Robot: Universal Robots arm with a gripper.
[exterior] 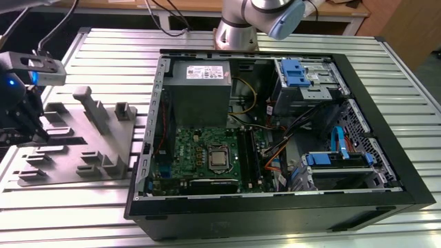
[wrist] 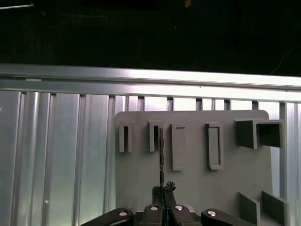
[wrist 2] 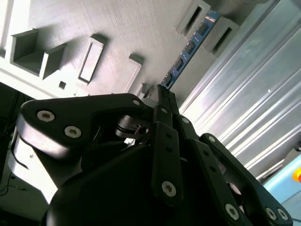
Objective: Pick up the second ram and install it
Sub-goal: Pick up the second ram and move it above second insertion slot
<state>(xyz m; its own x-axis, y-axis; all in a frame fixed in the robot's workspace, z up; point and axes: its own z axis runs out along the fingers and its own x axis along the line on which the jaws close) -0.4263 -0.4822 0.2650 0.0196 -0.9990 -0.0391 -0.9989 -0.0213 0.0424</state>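
Computer case lies open just beside the grey fixture tray. Over that tray, gripper fingers are pinched on the second ram, whose far end sits at a tray slot.

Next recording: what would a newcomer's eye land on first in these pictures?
The open black computer case with its green motherboard dominates the slatted metal table in the exterior view. In the second wrist view, the gripper has its jaws closed on the slim blue circuit-board stick, at the grey slotted holder tray.
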